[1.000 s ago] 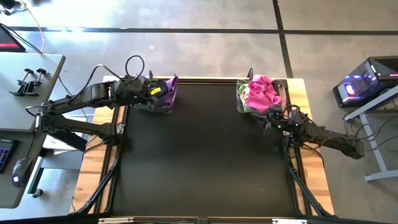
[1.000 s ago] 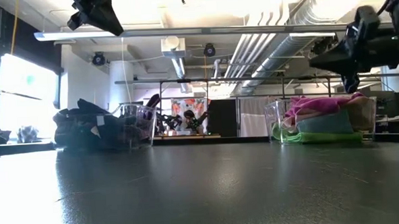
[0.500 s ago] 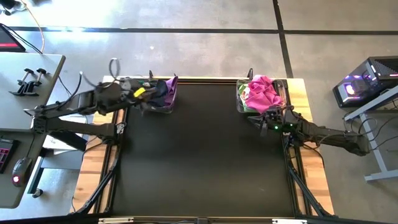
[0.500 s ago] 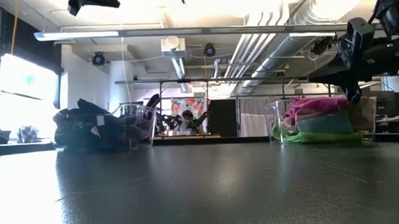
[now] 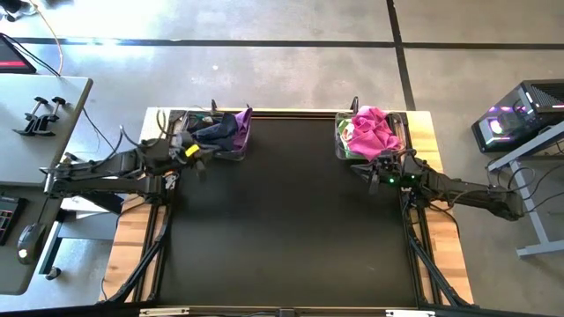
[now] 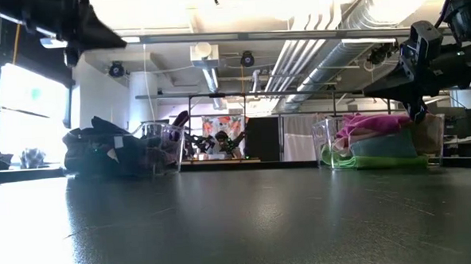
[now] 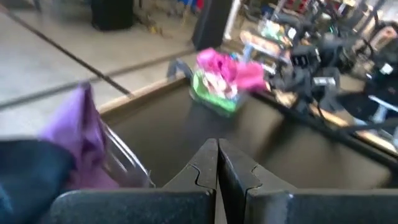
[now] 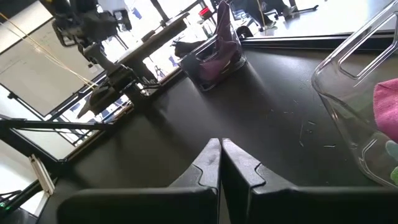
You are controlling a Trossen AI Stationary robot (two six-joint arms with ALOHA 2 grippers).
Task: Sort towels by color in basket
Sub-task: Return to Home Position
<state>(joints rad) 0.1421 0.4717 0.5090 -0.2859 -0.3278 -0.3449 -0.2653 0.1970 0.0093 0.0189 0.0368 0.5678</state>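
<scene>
From above we saw the black table (image 5: 282,229) with a clear bin at each far corner. The left bin (image 5: 227,156) held dark navy towels (image 5: 214,134) and a purple towel (image 5: 241,121); the right bin (image 5: 404,132) held magenta towels (image 5: 370,128) over a lime towel (image 5: 345,151). The left gripper (image 5: 199,154) hung just beside the left bin's near wall, and the right gripper (image 5: 363,171) sat just before the right bin.

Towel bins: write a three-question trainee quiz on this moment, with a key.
1. True or false: the left gripper is shut and holds nothing.
2. Which colour lies on top in the right bin? A black, B magenta, C navy.
3. Fill in: the purple towel is in the ____ bin.
Key: 1 true; 2 B; 3 left.
</scene>
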